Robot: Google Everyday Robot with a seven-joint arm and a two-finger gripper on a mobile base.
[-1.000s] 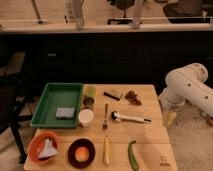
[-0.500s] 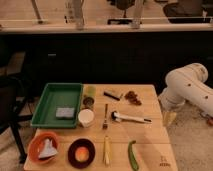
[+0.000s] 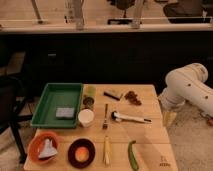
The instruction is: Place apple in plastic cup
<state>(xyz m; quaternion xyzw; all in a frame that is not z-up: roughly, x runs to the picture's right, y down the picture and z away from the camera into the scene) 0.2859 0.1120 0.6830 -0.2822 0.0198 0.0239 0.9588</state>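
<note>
The apple point(image 3: 81, 154), small, round and orange-yellow, lies in a dark round bowl point(image 3: 70, 150) at the front of the wooden table. The plastic cup point(image 3: 89, 91), yellow-green and slightly see-through, stands at the back next to the green tray. My gripper point(image 3: 169, 118) hangs off the table's right edge, below the white arm point(image 3: 189, 89), far from both the apple and the cup. It holds nothing that I can see.
A green tray point(image 3: 47, 105) holds a grey sponge point(image 3: 64, 112). A small dark cup point(image 3: 88, 102) and a white cup point(image 3: 86, 117) stand in front of the plastic cup. Also on the table: a fork point(image 3: 105, 116), a white-handled tool point(image 3: 131, 118), a green vegetable point(image 3: 132, 155), a yellow stick-shaped item point(image 3: 106, 150) and an orange bowl point(image 3: 35, 142).
</note>
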